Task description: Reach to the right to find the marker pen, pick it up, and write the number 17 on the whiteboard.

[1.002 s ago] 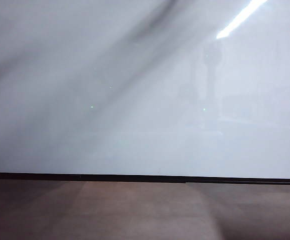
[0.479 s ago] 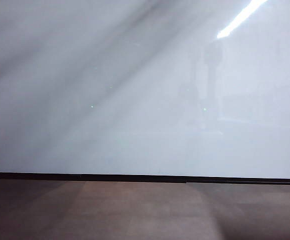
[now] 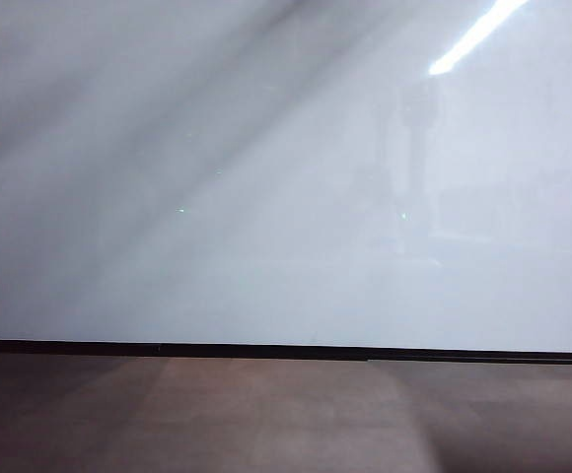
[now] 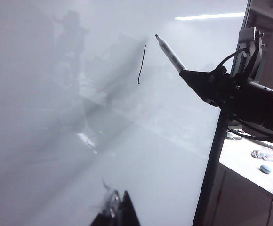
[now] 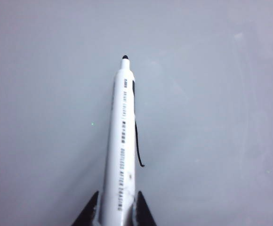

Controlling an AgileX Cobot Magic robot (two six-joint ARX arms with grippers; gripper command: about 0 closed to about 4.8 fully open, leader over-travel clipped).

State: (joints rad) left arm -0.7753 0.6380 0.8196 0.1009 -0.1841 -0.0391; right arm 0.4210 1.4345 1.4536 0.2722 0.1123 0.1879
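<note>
We see a glossy white whiteboard (image 3: 266, 197), its black stroke (image 4: 141, 65), a white marker pen (image 5: 121, 141) with perhaps black lettering.

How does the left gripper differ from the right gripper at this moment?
The right gripper is shut on the marker pen, while the left gripper holds nothing. The right gripper points the pen tip toward the whiteboard, beside a black stroke; the left gripper's fingers show only at the picture edge, with their opening unclear. Both face the whiteboard.

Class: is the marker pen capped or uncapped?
Uncapped: the marker pen, held in the right claw, shows its bare dark tip above the whiteboard.
</note>
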